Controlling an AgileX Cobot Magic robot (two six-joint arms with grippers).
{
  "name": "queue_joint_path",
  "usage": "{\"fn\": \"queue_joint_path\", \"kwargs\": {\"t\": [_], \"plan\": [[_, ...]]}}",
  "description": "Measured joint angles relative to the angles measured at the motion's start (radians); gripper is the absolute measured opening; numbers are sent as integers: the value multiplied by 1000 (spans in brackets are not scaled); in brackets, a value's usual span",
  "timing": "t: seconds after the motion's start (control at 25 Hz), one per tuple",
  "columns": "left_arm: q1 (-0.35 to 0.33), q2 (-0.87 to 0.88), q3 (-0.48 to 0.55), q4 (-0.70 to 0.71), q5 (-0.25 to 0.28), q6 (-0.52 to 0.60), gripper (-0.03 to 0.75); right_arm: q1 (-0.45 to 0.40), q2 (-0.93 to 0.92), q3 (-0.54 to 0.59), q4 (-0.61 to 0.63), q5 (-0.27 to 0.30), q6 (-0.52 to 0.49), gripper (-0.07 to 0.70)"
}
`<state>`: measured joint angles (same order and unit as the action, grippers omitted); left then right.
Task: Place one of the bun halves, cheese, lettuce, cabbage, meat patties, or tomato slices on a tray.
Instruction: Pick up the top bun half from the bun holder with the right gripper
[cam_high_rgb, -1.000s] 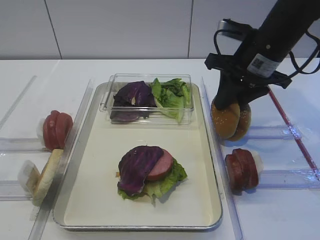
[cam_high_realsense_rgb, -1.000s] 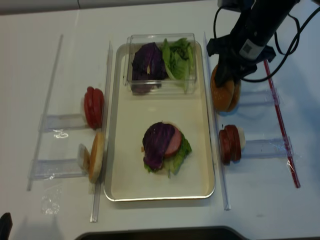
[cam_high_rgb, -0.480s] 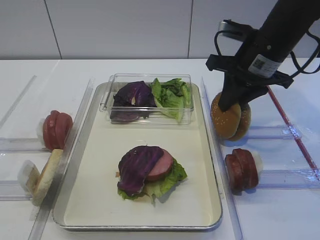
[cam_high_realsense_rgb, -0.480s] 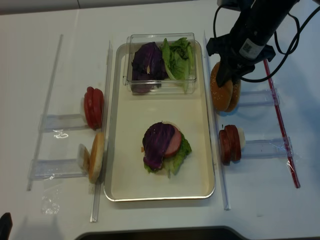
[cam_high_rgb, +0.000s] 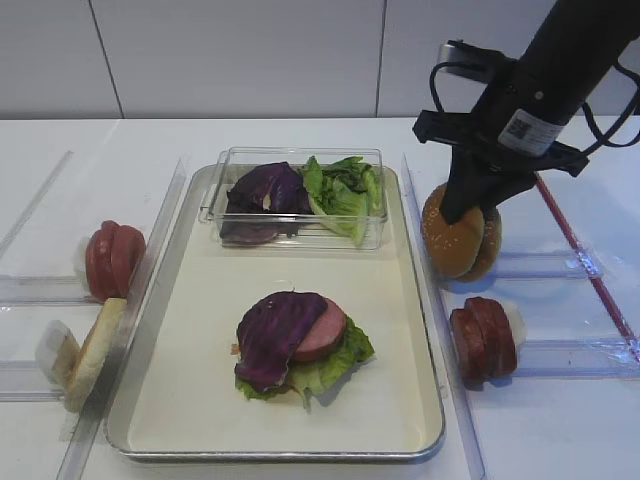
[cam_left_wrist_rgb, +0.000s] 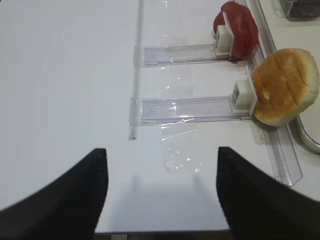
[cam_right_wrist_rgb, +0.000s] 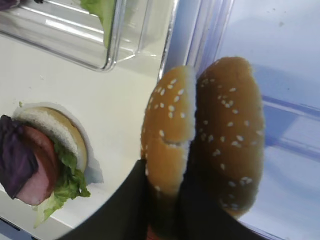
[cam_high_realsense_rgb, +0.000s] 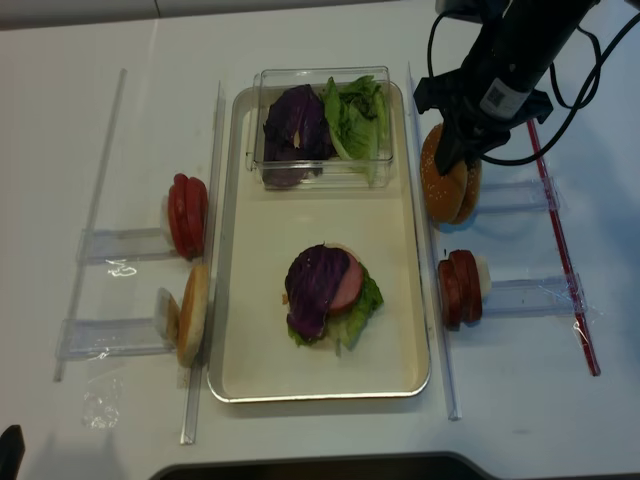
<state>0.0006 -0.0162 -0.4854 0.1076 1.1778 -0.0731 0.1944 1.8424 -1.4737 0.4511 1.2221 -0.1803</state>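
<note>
Right pincer (cam_right_wrist_rgb: 167, 200) clamped on sesame bun top (cam_right_wrist_rgb: 167, 135) — twin (cam_right_wrist_rgb: 230, 135) beside; lift unclear.

**Non-task fixtures in view**

White worktop (cam_high_rgb: 300, 135); small clear plastic box (cam_high_rgb: 372, 232) at 12 o'clock; clear acrylic holder rails (cam_high_realsense_rgb: 120, 243) at 9 and 3 o'clock; thin red strip (cam_high_realsense_rgb: 562, 255) at far 3 o'clock; pale seedless bun half (cam_left_wrist_rgb: 285, 86) against a white stop block (cam_left_wrist_rgb: 243, 95).

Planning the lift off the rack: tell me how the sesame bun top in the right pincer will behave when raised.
The sesame bun top is probably soft: the right pincer, shut on its edge, seems to dent it. It looks light, so it should lift easily. Standing on edge against its twin bun, it may pivot or tip once clear.
</note>
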Motion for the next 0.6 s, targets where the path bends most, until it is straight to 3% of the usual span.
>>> {"fn": "queue_joint_path", "kwargs": {"t": [0.6], "plan": [[0,0,0,0,0,0,469,0,0,-4,2,0,1,158]]}}
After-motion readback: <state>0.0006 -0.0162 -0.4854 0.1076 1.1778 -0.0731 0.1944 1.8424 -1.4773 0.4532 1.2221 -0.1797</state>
